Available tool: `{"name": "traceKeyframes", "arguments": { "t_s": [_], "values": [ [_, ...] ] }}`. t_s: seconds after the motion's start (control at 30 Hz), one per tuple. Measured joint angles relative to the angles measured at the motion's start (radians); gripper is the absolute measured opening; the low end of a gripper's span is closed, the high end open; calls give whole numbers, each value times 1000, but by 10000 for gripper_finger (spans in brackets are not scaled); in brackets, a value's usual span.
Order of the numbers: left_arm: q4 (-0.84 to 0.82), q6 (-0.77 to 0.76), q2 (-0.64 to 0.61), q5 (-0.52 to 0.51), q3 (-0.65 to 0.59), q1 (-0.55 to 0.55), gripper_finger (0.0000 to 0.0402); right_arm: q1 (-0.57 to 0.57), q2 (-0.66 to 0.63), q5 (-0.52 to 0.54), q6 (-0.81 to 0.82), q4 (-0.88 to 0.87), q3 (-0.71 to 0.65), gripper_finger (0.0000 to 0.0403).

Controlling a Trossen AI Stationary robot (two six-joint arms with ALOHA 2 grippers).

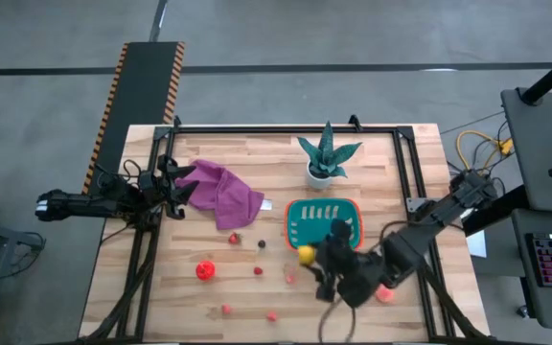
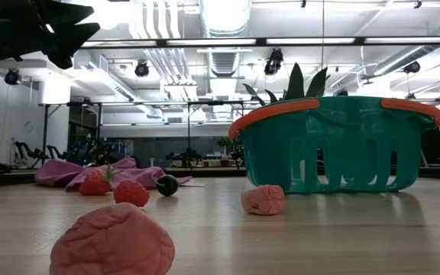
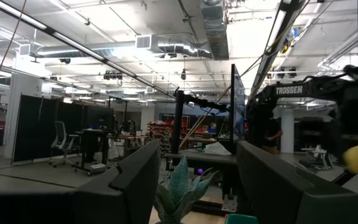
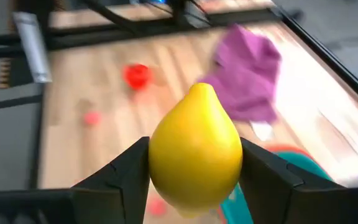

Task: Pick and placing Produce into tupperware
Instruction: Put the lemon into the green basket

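While the right gripper [image 4: 194, 171] clamps one yellow lemon [image 4: 195, 152] between its two fingers, it hangs just beside the near-left corner of the single teal tupperware [image 1: 349, 222], which stands mid-table in front of one potted spiky plant [image 1: 327, 158]. Loose on the wood the high view shows about seven small pieces of produce: a bright red one [image 1: 205, 270], a dark one [image 1: 261, 243], and red or pink ones scattered toward the near edge; one orange piece [image 1: 385, 293] lies beside the right arm. One purple cloth [image 1: 222, 192] lies at the left, next to the left gripper [image 1: 182, 189], whose fingers stand apart, holding nothing. "TROSSEN" [image 3: 292, 90] reads on the far arm in the left wrist view.
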Motion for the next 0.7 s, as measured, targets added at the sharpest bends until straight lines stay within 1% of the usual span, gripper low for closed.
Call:
{"name": "traceKeyframes", "arguments": {
  "t_s": [0.17,0.27,0.4,0.5,0.63,0.7],
  "values": [
    [0,0,0,0,0,0,199,-67,-1,-11,169,-191,0,194],
    [0,0,0,0,0,0,199,-106,-3,-16,298,-329,0,194],
    [0,0,0,0,0,0,199,-155,-3,-50,445,-481,0,194],
    [0,1,0,0,0,0,199,-188,-4,-66,482,-531,-7,194],
    [0,1,0,0,0,0,199,-242,-4,-74,486,-543,-22,194],
    [-1,1,0,0,0,0,199,-276,-4,-97,486,-542,-38,194]
  ]
}}
